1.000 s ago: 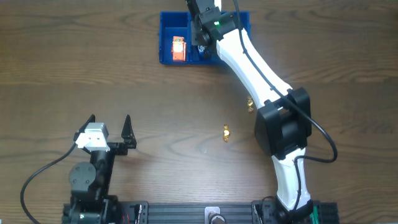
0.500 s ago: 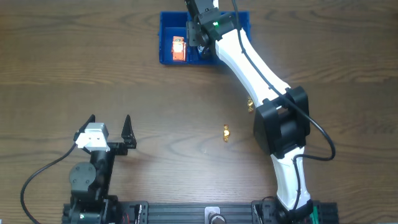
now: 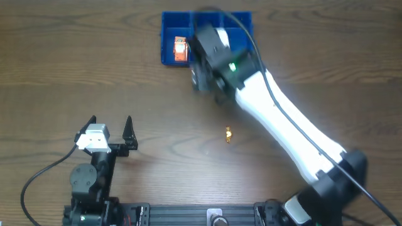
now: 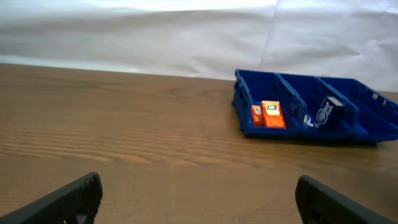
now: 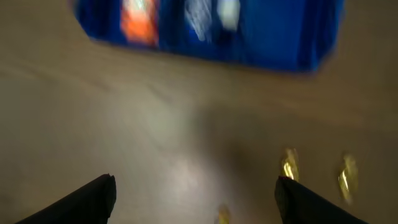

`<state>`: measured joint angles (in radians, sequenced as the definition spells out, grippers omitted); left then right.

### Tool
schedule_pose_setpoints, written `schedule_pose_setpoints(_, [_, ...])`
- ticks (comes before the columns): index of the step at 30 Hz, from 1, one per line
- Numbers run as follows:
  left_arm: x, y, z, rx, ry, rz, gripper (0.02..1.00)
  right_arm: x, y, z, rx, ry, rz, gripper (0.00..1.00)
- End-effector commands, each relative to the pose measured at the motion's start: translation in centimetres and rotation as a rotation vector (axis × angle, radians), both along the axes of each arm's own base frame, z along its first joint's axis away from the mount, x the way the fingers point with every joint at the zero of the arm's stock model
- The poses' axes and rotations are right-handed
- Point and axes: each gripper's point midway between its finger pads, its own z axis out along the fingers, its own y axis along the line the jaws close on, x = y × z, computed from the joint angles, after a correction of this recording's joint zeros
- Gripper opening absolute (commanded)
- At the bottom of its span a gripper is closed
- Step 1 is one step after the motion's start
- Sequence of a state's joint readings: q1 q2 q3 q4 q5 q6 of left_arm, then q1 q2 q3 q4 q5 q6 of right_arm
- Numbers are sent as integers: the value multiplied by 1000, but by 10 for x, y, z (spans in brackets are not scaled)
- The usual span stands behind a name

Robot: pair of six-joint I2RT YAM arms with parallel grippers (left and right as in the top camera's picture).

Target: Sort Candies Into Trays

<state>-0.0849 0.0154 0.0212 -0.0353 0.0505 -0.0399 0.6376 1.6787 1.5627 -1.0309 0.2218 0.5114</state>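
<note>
- Left gripper (image 3: 110, 123): well away from the blue tray (image 3: 168, 37), on the arm-base side and off to the tray's left. Black tapering fingers (image 4: 69, 198) are spread wide, with nothing between them and touching nothing.
- Counter (image 3: 75, 69): dark brown wood grain, matt, with streaks running across.
- Blue tray: hard moulded plastic, rectangular, with low walls. Thin dividers split it into three long compartments. In the top view the right arm (image 3: 282, 125) covers the tray's middle part. In the left wrist view its far right end is cut off.
- Orange packet (image 3: 180, 49): small flat glossy box, lying in the tray's left compartment. The left wrist view shows a smaller orange piece (image 4: 256, 116) just beside it in the same compartment.
- Dark blue packet (image 4: 326, 112): boxy, with white print, standing tilted in the tray's middle compartment.
- Tray's right compartment: looks empty.
- Gold-wrapped candy (image 3: 228, 133): small, in shiny crinkled foil, on the bare counter well apart from the tray on the arm-base side.
- Gold pieces (image 5: 288, 165): the right wrist view shows three on the counter, on the same side of the tray. Their shapes are too vague to make out.
- Right arm: smooth white shell with black joints, lying across the counter towards the tray.
- Right gripper (image 5: 194, 180): above the counter, just off the tray's near wall. Its dark fingers (image 5: 87, 199) are spread wide, holding nothing.
</note>
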Motion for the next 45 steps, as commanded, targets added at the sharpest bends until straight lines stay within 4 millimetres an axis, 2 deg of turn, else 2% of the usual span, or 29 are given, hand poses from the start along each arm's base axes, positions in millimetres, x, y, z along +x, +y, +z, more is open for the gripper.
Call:
schedule_pose_setpoints(1, [-1,3,-17,12,53,11,998,-54,-31,-77,-30,169,-101,840])
schedule_pose_setpoints(4, [-1,3,-17,12,53,11,998,-76,-44,-122,-45,249,-132,829])
schedule_pose_setpoints(7, [-1,3,-17,12,53,11,996,-87,-47,-150,-26,280,-130,796])
schedule_pose_setpoints(10, [-1,3,-17,12,53,11,998,-93,-43,-164,3,314,-120,792])
schedule_pose_setpoints(14, [-1,3,-17,12,53,11,996,-97,-46,-179,-18,347,-138,785])
schedule_pose_setpoints(20, [-1,3,-17,12,53,11,998,-103,-48,-188,-21,362,-137,776])
schedule_pose_setpoints(27, [-1,3,-17,12,53,11,998,-103,-47,-196,-23,375,-136,691])
schedule_pose_setpoints(33, [-1,3,-17,12,53,11,998,-99,-44,-195,-11,359,-134,472])
schedule_pose_setpoints(35, [-1,3,-17,12,53,11,998,-98,-43,-195,-8,356,-134,369])
schedule_pose_setpoints(39, [-1,3,-17,12,53,11,998,-98,-43,-195,-7,355,-134,266])
schedule_pose_setpoints(41, [-1,3,-17,12,53,11,998,-96,-41,-195,1,344,-132,180])
schedule_pose_setpoints(44, [-1,3,-17,12,53,11,998,-84,-31,-179,41,282,-117,145])
schedule_pose_setpoints(45, [-1,3,-17,12,53,11,998,-77,-27,-166,61,251,-113,126])
